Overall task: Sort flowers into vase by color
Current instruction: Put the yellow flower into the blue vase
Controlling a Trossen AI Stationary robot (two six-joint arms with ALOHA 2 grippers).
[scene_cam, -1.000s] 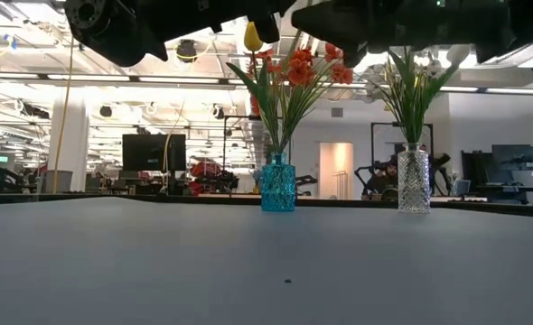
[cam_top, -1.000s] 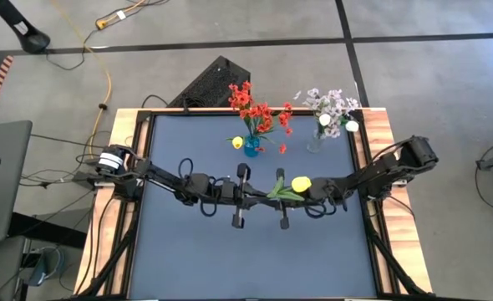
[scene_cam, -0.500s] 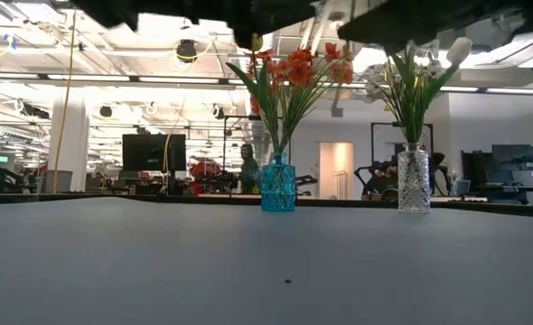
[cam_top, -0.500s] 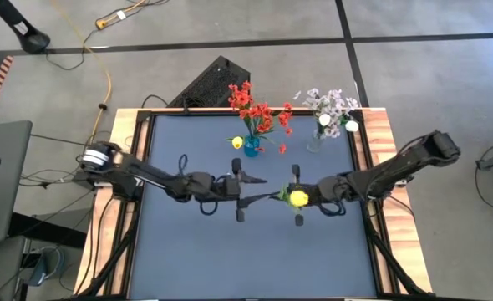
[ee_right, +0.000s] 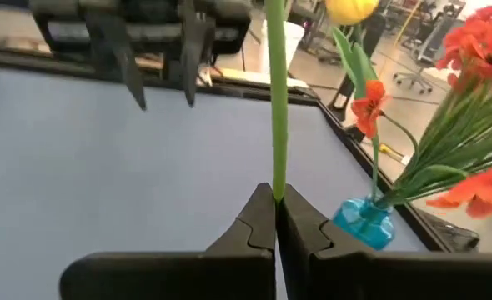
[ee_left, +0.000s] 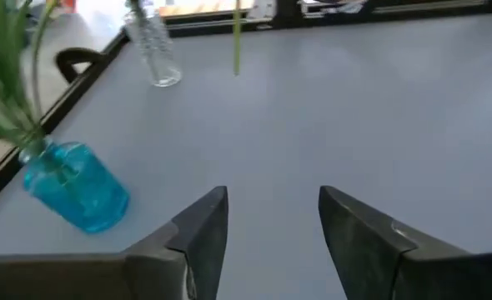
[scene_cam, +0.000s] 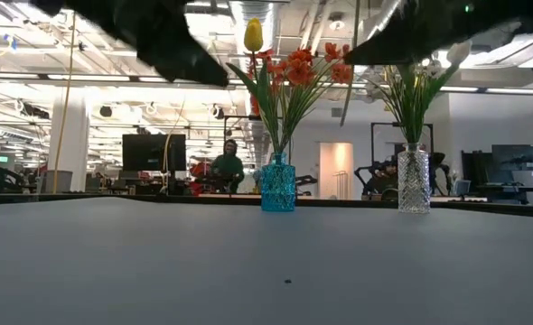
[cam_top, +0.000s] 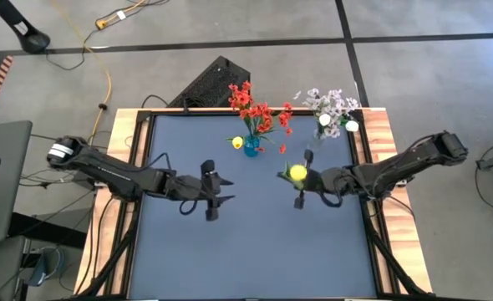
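My right gripper (ee_right: 276, 198) is shut on the green stem of a yellow tulip (cam_top: 297, 173), held above the table's middle right. The stem's lower end (ee_left: 236, 50) hangs free. At the far edge stands a blue vase (cam_top: 251, 147) with red flowers (cam_top: 255, 109) and another yellow tulip (scene_cam: 253, 34). A clear vase (cam_top: 315, 144) to its right holds lilac-white sprays (cam_top: 334, 104) and white tulips. My left gripper (ee_left: 271, 200) is open above the table's middle left with nothing between its fingers. My right gripper pinches the tulip's stem (ee_right: 276, 179) between its two fingers, somewhere along its length below the blossom. The fingers lie across the stem. The flower stands upright, blossom up, clear of the table, with its lower stem (scene_cam: 347, 90) hanging below the fingers.
The dark mat (cam_top: 255, 251) has free room over its near half. A wooden frame (cam_top: 378, 138) runs around it. A black case (cam_top: 213, 79) lies beyond the far edge and a laptop (cam_top: 0, 180) off the left. A person (scene_cam: 229, 162) shows in the room behind.
My left gripper has drawn back from the flower toward the table's left edge. My right gripper has carried the yellow tulip a little toward the far edge. The tulip, which lay level with its stem toward the left arm, now stands upright.
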